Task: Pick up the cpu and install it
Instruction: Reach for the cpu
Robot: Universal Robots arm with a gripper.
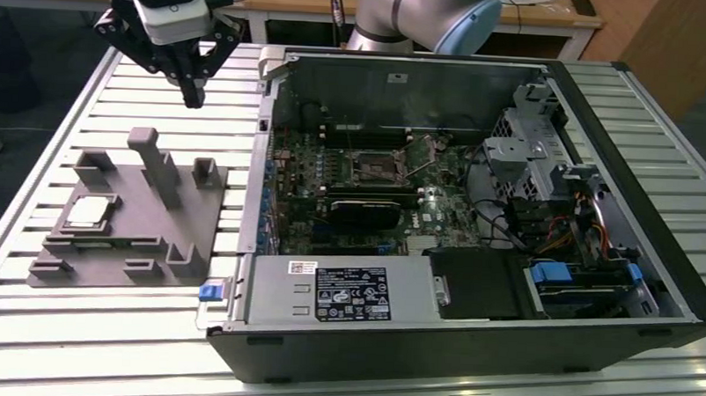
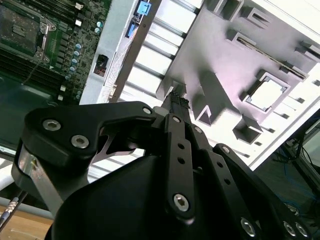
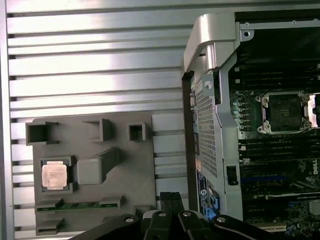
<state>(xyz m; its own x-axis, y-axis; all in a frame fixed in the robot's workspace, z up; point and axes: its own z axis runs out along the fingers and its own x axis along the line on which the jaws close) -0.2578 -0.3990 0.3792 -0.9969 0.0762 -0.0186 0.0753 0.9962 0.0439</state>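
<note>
The cpu, a small square chip with a pale metal top, lies flat in a recess of the grey plastic tray on the exterior view's left. It also appears in both wrist views. My gripper hangs well above the table beyond the tray's far edge, apart from the chip, its fingers shut together on nothing. The open socket frame sits on the motherboard inside the case.
The open computer case fills the middle and the exterior view's right, its metal wall standing between tray and motherboard. A black graphics card lies just below the socket. A memory stick rests in a tray slot. The table top is slatted aluminium.
</note>
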